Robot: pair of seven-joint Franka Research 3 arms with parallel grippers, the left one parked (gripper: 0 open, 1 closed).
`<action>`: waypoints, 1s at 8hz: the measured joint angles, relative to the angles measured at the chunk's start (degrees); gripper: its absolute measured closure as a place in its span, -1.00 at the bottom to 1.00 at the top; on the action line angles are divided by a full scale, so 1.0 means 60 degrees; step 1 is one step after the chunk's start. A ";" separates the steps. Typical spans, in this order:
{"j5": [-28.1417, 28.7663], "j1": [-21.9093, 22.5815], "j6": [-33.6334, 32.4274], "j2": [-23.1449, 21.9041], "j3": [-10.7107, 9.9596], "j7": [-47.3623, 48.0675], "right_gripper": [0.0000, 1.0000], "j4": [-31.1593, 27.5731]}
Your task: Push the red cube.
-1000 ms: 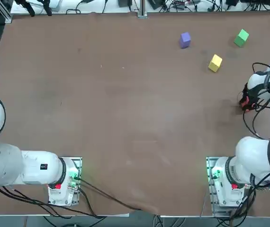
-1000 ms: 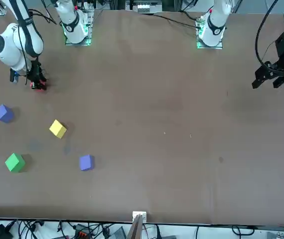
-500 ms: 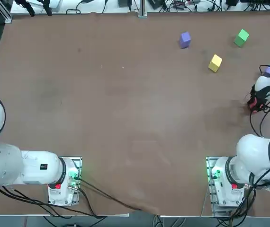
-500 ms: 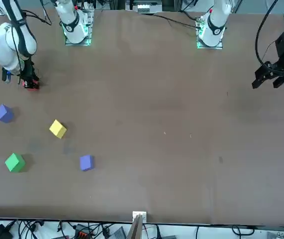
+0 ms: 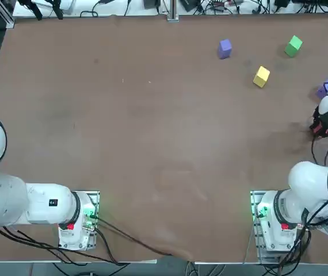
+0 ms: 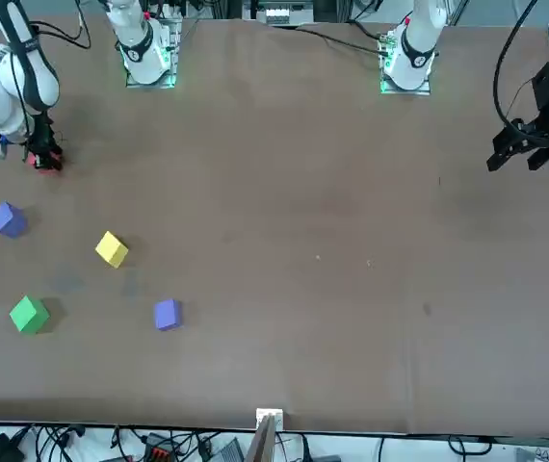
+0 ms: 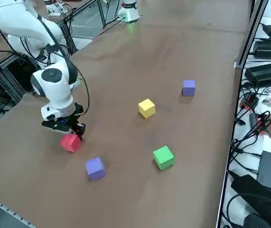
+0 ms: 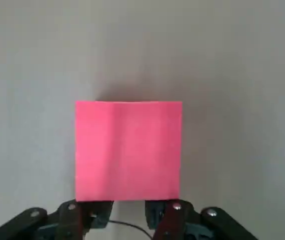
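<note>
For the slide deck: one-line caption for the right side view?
Right gripper, jaws shut, pressed against the red cube near the table edge, with purple, yellow and green cubes scattered beyond.

Even, fairly bright light falls from overhead across the matte brown table, which takes it without hot spots. Shadows are soft and short. The right gripper, low over the table's right edge, throws a faint dark smudge on the table towards the middle, seen in the top view. In the wrist view the red cube is evenly lit, with a soft dark band along the edge farthest from the fingers. The green cube has only a thin shadow at its foot. Small green lamps glow at the arm bases, tinting the metal around them.
</note>
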 joint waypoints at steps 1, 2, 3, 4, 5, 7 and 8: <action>-0.0279 -0.0209 0.0006 0.0077 -0.0002 -0.0013 0.18 0.0110; -0.0528 -0.0380 0.0007 0.0135 -0.0002 -0.0018 0.18 0.0200; -0.0734 -0.0530 0.0007 0.0174 -0.0002 -0.0019 0.18 0.0273; -0.0901 -0.0676 0.0008 0.0209 -0.0002 -0.0021 0.18 0.0345; -0.1019 -0.0803 0.0010 0.0221 -0.0003 -0.0027 0.14 0.0412; -0.1076 -0.0872 0.0010 0.0221 0.0001 -0.0057 0.10 0.0495; -0.1106 -0.0872 0.0010 0.0221 0.0015 -0.0149 -0.05 0.0505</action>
